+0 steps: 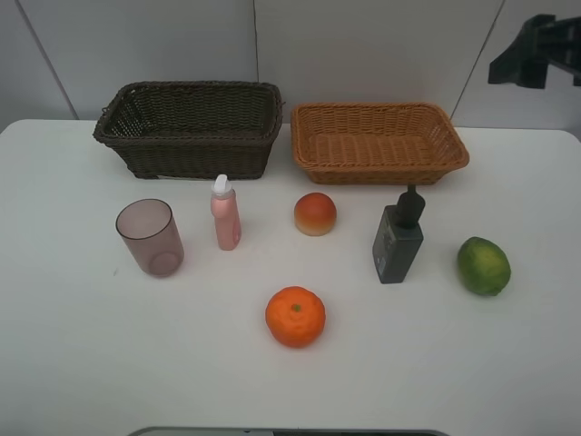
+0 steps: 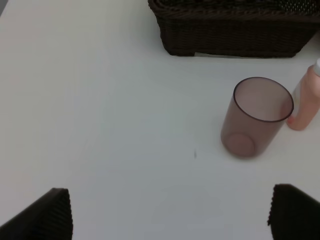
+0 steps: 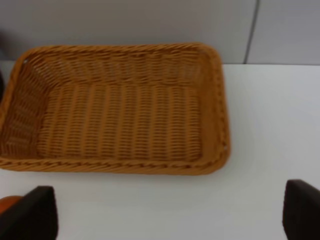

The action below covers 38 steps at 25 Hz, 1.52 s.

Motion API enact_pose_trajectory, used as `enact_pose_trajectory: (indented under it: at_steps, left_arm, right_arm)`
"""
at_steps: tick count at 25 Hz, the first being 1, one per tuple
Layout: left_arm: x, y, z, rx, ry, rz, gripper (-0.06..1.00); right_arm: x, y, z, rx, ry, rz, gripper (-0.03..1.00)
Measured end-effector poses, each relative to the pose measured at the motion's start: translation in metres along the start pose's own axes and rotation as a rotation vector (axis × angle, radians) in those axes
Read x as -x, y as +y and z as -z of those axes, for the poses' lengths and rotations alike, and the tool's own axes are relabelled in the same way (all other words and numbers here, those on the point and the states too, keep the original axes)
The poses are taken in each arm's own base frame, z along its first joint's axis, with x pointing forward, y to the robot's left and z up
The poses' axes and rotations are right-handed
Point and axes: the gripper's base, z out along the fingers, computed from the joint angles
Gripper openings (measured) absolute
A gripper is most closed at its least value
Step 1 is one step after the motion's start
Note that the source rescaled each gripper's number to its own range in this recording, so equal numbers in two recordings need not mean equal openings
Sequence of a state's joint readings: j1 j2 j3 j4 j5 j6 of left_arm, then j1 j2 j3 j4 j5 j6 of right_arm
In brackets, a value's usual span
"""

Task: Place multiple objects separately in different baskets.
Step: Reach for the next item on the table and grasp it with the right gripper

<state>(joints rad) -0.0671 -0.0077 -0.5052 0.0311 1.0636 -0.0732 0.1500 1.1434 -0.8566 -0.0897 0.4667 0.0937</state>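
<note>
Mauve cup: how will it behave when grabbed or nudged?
The cup looks thin, translucent plastic: probably light, may flex when squeezed. Upright, tall and empty, so a push high up likely tips it. Round smooth wall: could slip, and roll once down.

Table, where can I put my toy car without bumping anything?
Big bare patches of table lie at the near edge, either side of the tangerine, and left of the cup. The orange basket holds nothing. The row of cup, pink bottle, peach, pump bottle and lime is crowded.
</note>
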Motion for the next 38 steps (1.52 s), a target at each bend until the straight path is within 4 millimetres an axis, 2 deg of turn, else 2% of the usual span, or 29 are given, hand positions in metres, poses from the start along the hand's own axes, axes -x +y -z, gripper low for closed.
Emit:
enact_pose_trajectory:
  at_steps: [6, 12, 17, 25, 38]
  left_arm:
    - [0.000, 0.000, 0.000, 0.000, 0.000, 0.000, 1.00]
    - [0.000, 0.000, 0.000, 0.000, 0.000, 0.000, 1.00]
    - [0.000, 0.000, 0.000, 0.000, 0.000, 0.000, 1.00]
    - [0.000, 0.000, 0.000, 0.000, 0.000, 0.000, 1.00]
    - [0.000, 0.000, 0.000, 0.000, 0.001, 0.000, 1.00]
  right_arm:
    - [-0.009, 0.028, -0.031, 0.088, 0.101, 0.033, 1.00]
    - [-0.002, 0.036, -0.035, 0.100, 0.209, 0.029, 1.00]
    - [-0.011, 0.026, -0.032, 0.040, 0.349, 0.055, 1.00]
    - [-0.021, -0.013, -0.039, -0.089, 0.488, -0.002, 1.00]
    - [-0.054, -0.024, -0.096, -0.077, 0.735, -0.041, 1.00]
